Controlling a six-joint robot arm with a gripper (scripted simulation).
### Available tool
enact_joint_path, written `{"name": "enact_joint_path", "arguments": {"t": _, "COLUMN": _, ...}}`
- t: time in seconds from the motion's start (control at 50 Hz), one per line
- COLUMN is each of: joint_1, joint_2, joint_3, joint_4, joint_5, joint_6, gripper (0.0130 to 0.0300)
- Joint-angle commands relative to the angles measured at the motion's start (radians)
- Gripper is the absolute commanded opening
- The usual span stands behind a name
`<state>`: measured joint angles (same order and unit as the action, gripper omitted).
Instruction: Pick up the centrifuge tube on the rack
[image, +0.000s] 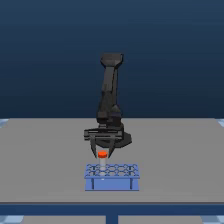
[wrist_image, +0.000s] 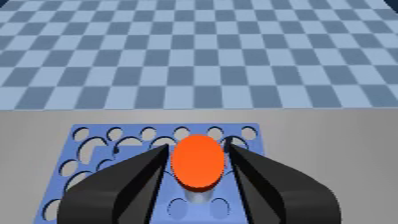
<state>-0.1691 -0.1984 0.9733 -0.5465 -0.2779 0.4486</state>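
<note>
We have the gripper open around the centrifuge tube, and both views show the orange-red cap sitting right between the two dark fingers. In the wrist view the fingers stand on either side of the cap, with a short stretch of pale tube body visible just beneath it. In the exterior view the cap sits between the fingertips, above the top plate of the rack, which lies directly below the gripper on the grey table.

We judge that the grasp is not yet made and the lifting step is still to come: the cap sits clear of the holed surface only because the tube is tall, and the pale body still runs down into its hole.

The next move calls for closing the fingers on the tube, then a straight upward pull along the tube's own axis, so the tip does not catch on the rim of the hole beneath the fingers. We should then keep the clamp steady, because the hold will sit high on the tube, near the cap, and any tilt could let it swing or slip.
</note>
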Motion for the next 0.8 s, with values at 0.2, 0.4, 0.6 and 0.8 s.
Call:
{"name": "enact_joint_path", "arguments": {"t": 0.2, "joint_1": 0.0, "joint_2": 0.001, "joint_3": 0.0, "joint_4": 0.003, "joint_5": -0.007, "joint_6": -0.008, "gripper": 0.013}}
{"name": "enact_joint_path", "arguments": {"t": 0.4, "joint_1": 0.0, "joint_2": 0.001, "joint_3": 0.0, "joint_4": 0.003, "joint_5": -0.007, "joint_6": -0.008, "gripper": 0.013}}
{"name": "enact_joint_path", "arguments": {"t": 0.6, "joint_1": 0.0, "joint_2": 0.0, "joint_3": 0.0, "joint_4": 0.002, "joint_5": -0.006, "joint_6": -0.007, "gripper": 0.013}}
{"name": "enact_joint_path", "arguments": {"t": 0.8, "joint_1": 0.0, "joint_2": -0.008, "joint_3": -0.004, "joint_4": -0.02, "joint_5": 0.004, "joint_6": 0.016, "gripper": 0.013}}
